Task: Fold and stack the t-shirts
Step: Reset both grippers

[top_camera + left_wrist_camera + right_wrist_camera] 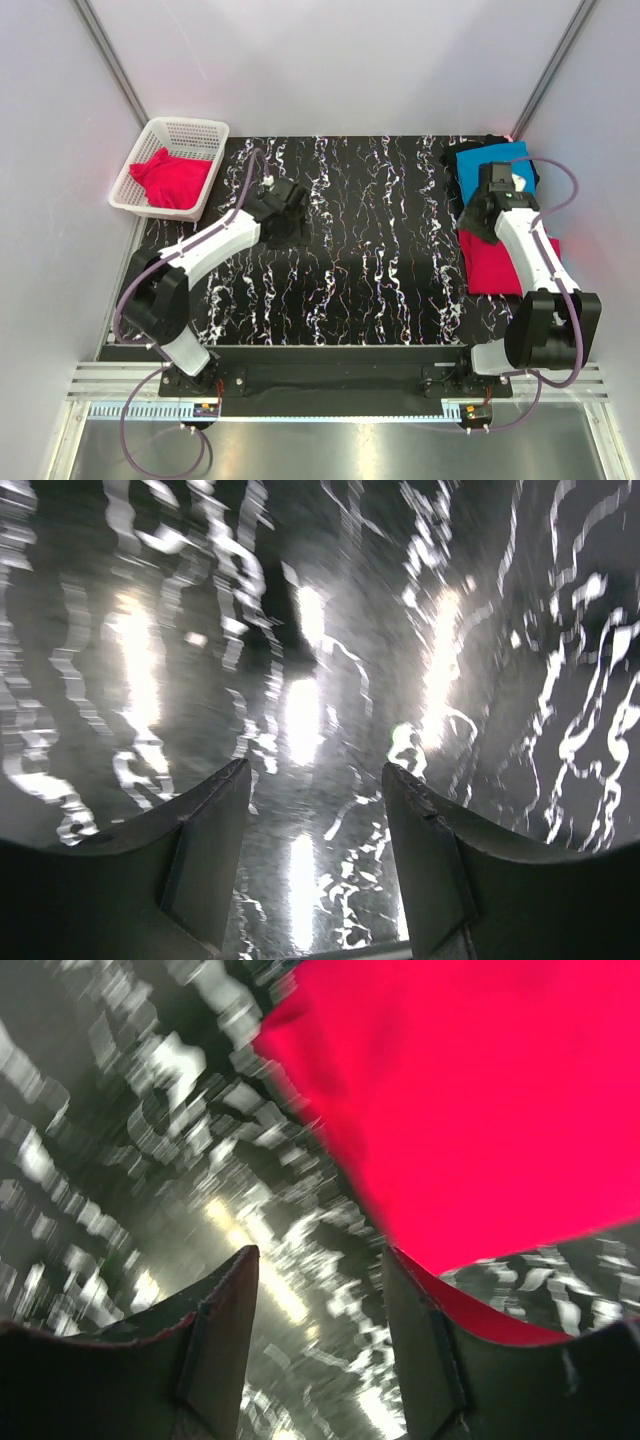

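Note:
A crimson-red t-shirt (pixel 498 262) lies folded at the table's right edge, partly under my right arm. Behind it lies a folded sky-blue t-shirt (pixel 488 160) on top of a darker cloth. Another red t-shirt (pixel 172 178) sits crumpled in the white basket (pixel 205 130). My right gripper (pixel 478 218) hovers at the red shirt's far left corner. In the right wrist view it (pixel 320 1255) is open with nothing between its fingers, and the red t-shirt (pixel 480 1100) lies just to their right. My left gripper (pixel 283 218) (pixel 315 770) hangs open over bare tabletop.
The black, white-veined marble tabletop (pixel 370 250) spreads between the two arms. The white mesh basket stands off its far left corner. Pale walls close in on the left, back and right.

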Controlling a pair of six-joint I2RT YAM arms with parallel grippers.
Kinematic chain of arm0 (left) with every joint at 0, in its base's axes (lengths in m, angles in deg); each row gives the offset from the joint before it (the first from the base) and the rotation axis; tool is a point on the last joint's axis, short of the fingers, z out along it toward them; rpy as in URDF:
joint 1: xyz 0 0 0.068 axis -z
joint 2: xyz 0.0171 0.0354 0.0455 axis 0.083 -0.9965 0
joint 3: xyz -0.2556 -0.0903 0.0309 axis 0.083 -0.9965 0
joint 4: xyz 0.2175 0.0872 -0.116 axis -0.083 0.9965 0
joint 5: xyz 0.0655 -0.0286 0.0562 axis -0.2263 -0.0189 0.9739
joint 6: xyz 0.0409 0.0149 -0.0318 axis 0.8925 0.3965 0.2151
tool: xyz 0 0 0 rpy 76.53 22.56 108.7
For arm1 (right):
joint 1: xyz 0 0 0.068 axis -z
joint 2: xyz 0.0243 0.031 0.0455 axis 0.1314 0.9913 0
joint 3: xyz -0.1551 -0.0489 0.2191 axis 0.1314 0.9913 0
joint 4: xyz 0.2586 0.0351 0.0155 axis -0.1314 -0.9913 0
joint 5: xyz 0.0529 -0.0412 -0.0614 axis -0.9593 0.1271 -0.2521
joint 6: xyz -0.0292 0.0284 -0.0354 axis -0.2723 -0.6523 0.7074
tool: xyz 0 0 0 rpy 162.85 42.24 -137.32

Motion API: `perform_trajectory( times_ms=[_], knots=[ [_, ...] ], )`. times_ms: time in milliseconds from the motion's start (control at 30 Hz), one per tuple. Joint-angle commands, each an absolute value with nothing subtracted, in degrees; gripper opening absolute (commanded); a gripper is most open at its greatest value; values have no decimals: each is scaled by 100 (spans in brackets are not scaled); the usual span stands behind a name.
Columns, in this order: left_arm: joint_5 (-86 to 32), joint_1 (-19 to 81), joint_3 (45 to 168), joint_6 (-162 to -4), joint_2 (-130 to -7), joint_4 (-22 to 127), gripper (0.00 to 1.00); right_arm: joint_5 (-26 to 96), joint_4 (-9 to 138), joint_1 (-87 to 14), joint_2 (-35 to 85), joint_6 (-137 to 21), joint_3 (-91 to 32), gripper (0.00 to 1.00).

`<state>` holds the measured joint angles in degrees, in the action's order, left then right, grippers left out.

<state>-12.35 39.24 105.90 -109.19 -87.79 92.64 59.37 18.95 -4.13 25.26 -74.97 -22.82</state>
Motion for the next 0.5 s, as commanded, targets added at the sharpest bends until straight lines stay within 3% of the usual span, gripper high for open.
perform_trajectory(
  times_ms=[0,267,467],
  knots=[
    [-511,3659,10534,-10991,-8301,9311,60,4876,2394,-605,2329,-7318,-2060,59],
    [-1001,2701,10964,-10895,-8467,9461,61,3689,2702,-1492,2232,-7291,-1726,57],
    [-1249,1769,11930,-10754,-8986,9522,62,3311,3141,-2336,2083,-7476,-1401,57]
  ],
)
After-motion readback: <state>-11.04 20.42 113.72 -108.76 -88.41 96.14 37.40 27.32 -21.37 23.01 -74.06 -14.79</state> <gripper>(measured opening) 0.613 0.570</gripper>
